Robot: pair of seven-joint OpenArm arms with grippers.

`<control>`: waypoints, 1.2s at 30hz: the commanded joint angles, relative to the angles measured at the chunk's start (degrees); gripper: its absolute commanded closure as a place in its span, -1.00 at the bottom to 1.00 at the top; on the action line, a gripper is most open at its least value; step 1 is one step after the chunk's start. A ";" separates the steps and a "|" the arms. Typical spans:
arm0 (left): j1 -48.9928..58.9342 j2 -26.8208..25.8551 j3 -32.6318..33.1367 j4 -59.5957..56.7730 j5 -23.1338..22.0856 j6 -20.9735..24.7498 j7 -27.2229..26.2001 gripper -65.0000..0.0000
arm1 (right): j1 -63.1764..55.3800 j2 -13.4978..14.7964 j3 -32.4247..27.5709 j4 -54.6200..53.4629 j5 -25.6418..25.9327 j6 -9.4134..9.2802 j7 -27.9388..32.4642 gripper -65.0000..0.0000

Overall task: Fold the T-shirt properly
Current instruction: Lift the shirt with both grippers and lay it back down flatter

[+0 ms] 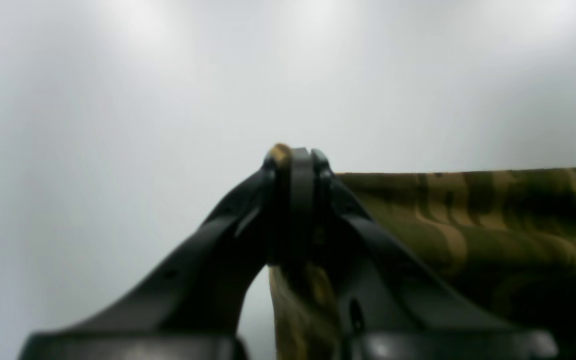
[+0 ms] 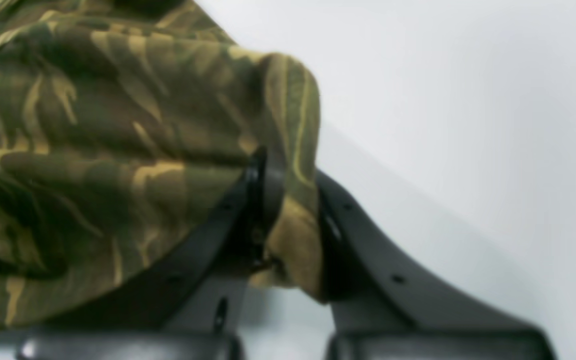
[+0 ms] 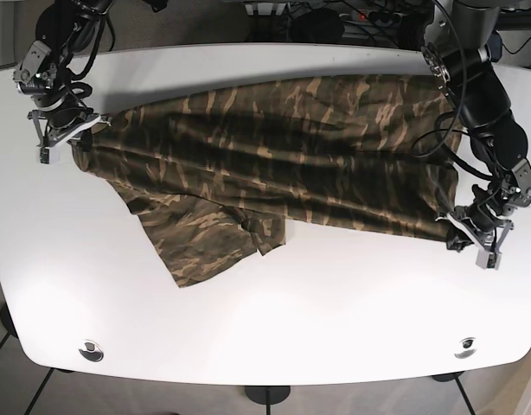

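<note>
A white desk (image 3: 274,328) with rounded corners carries a camouflage T-shirt (image 3: 283,164), which stretches across the far half of the desk from its left edge to its right edge, one sleeve (image 3: 205,242) spilling toward the middle and lying rumpled. The cloth is pulled fairly taut between the two arms. In the base view the right gripper (image 3: 71,130) sits near the far left corner, its jaws closed on a bunched fold of the T-shirt (image 2: 293,215), as the right wrist view shows. The left gripper (image 3: 473,233) is at the right edge of the desk, its jaws pinched tight on the T-shirt hem (image 1: 295,170), with fabric hanging below the fingertips in the left wrist view.
</note>
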 commanded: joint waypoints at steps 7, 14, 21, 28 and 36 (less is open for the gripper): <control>-13.67 0.87 2.14 1.37 -0.34 0.10 3.09 0.99 | 15.64 3.99 -3.82 5.45 0.52 -0.05 -5.97 0.94; -33.10 0.78 13.22 -2.84 -0.42 6.12 0.71 0.99 | 44.12 8.03 -12.53 -4.04 -0.80 -0.22 -10.36 0.94; -52.59 -1.68 17.79 -19.64 -0.51 6.21 -4.03 0.99 | 77.00 10.32 -20.61 -22.94 -0.62 -0.31 -10.19 0.94; -52.59 -5.90 16.12 -13.48 -0.78 5.94 1.68 0.99 | 85.79 10.67 -22.37 -21.89 -0.36 -0.31 -12.12 0.94; -35.83 -6.43 6.36 7.53 -0.86 4.45 6.95 0.99 | 54.41 9.62 -14.02 -9.49 0.52 0.66 -12.30 0.94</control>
